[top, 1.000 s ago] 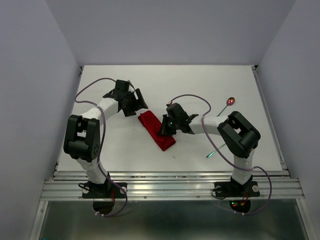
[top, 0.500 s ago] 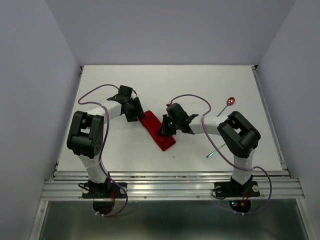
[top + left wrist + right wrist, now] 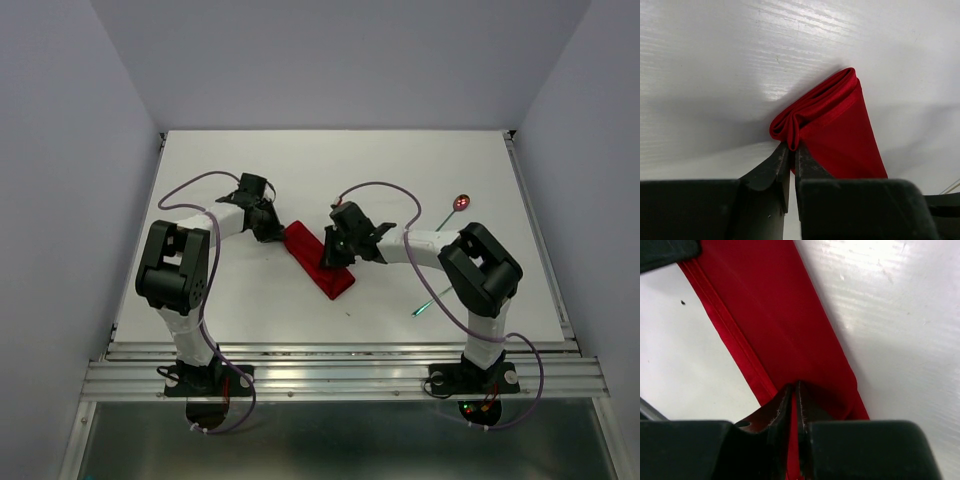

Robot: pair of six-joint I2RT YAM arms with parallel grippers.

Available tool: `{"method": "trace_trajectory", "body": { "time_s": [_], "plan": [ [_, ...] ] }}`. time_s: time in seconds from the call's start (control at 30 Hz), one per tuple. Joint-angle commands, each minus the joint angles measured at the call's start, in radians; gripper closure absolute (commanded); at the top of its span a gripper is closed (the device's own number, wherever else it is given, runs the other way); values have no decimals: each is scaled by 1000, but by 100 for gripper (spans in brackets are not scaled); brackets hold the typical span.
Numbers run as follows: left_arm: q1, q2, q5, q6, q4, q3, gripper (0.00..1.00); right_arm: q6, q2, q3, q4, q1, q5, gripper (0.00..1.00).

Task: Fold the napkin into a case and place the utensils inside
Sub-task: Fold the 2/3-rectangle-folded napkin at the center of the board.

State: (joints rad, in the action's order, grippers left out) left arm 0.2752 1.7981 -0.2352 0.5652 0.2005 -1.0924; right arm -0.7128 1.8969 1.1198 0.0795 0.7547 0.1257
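no legible text, no labels, brands or numbers — nothing readable

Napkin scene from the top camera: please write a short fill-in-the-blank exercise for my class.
The folded napkin is ___ in colour.
The left gripper and right gripper are both shut on the ___.
The spoon lies on the ___ arm's side of the table.
Missing words: red; napkin; right.
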Motion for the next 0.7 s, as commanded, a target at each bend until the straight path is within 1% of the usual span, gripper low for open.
{"method": "trace_trajectory", "body": {
  "time_s": [0.0, 0.03, 0.1, 0.3, 0.4, 0.53, 0.67],
  "plan": [
    [4, -3, -19, 1, -36, 20, 93, 104, -42, 101, 103, 21, -77, 84],
    [4, -3, -22, 7, -42, 26, 96, 125, -42, 130, 121, 21, -90, 81],
    [4, -5, -33, 13, -46, 32, 100, 145, -35, 161, 135, 34, -101, 79],
    [4, -43, -39, 45, -53, 83, 100, 207, 25, 277, 172, 92, -152, 70],
    [5, -66, -39, 64, -59, 109, 100, 207, 62, 328, 177, 115, -135, 69],
    [4, -91, -42, 108, -69, 150, 100, 222, 134, 440, 198, 136, -133, 69],
    [5, -108, -44, 117, -67, 158, 100, 259, 188, 482, 227, 147, -152, 66]
  ]
}}
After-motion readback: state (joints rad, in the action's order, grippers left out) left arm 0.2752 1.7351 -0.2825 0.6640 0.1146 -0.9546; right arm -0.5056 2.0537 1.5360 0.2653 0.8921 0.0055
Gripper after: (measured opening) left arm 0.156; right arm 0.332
